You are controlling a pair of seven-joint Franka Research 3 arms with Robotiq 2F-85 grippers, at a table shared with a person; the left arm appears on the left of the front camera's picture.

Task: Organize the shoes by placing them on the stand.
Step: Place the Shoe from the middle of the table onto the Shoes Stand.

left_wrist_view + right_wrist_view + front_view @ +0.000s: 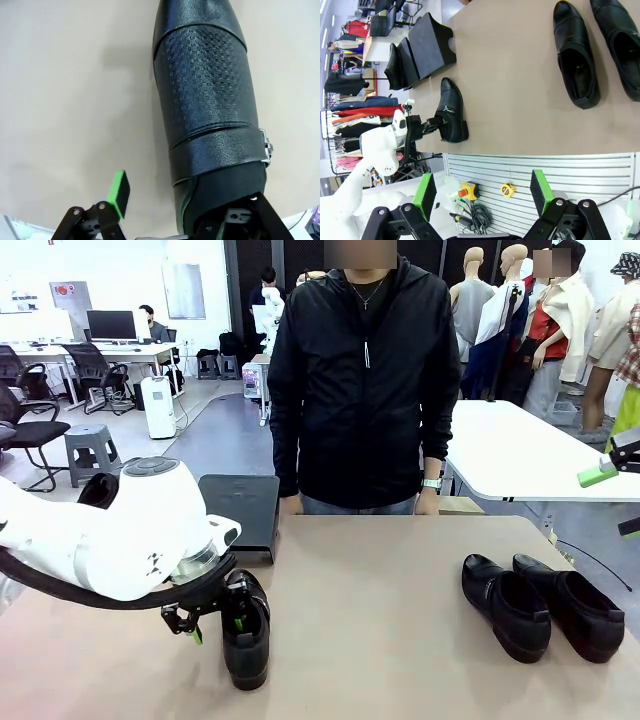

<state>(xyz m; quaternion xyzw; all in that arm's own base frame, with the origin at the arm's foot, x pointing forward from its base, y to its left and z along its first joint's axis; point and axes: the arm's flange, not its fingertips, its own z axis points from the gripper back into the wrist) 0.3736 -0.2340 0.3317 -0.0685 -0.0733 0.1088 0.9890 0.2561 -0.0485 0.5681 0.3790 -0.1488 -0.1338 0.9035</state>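
Observation:
One glossy black shoe lies on the tan table at the front left, toe away from me. My left gripper is open at its heel. In the left wrist view one green-padded finger stands clear of the shoe, and the other sits at its opening. Two more shoes lie side by side at the right. A black stand sits at the far left of the table. A second stand beside it carries another shoe. My right gripper hangs open off the table's right side.
A person in a black jacket stands at the table's far edge, hands on it. A white table stands behind at the right. Tools and a cable lie on a slatted panel below my right gripper.

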